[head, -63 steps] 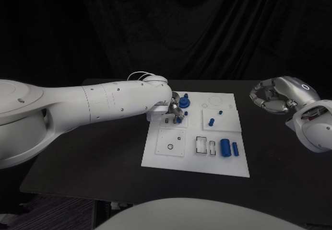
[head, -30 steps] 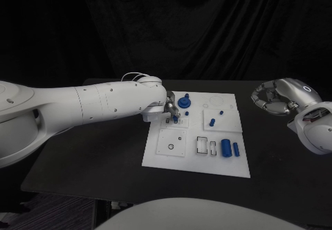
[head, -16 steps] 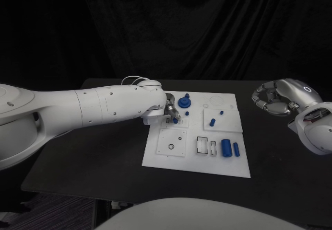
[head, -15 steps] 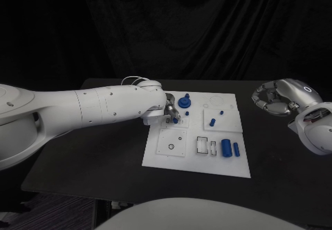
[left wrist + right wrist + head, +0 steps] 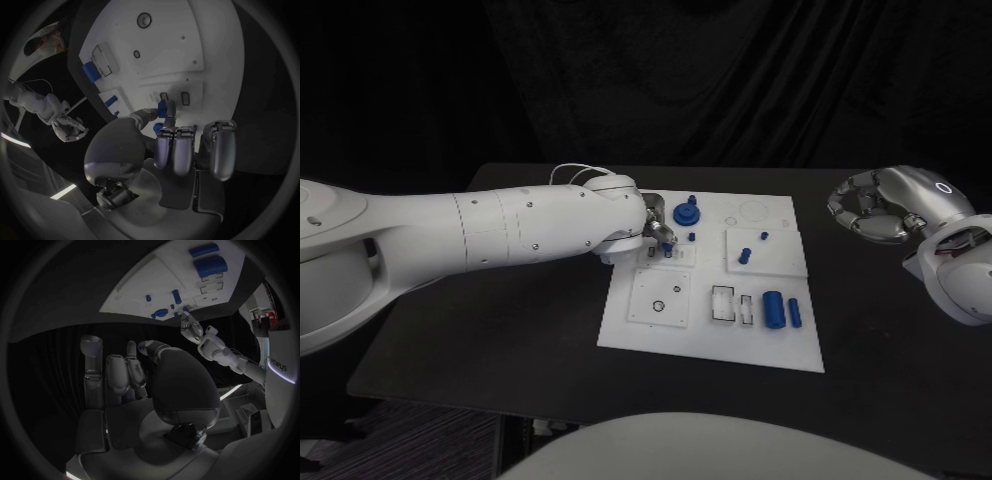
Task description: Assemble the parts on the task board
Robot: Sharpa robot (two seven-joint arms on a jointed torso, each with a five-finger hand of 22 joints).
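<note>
Left hand (image 5: 659, 232) is over the upper left part of the task board (image 5: 711, 345), and in the left wrist view it pinches a small blue part (image 5: 162, 107) between thumb and a finger, just above two small rectangular slots in the board. I judge that it is about to put this piece into one of these slots, so this step is in progress, not finished.

Right hand (image 5: 874, 212) hangs beside the right edge of the board, well apart from it, with its fingers curled in and nothing inside them.

On the board, a blue round knob (image 5: 685, 213) stands near the left hand, and it seems to be already seated. Two small blue pegs (image 5: 744, 255) stand on the square plate at the right of it. Lower on the board, a thick blue cylinder (image 5: 772, 308) and a thinner one (image 5: 793, 311) lie on their sides beside an open rectangular slot (image 5: 721, 303); they look not yet assembled. A square plate (image 5: 658, 299) at the lower left shows a ring and a small hole, and I cannot tell if something belongs there.

My judgement is that the task is partly done, with several pieces left.
</note>
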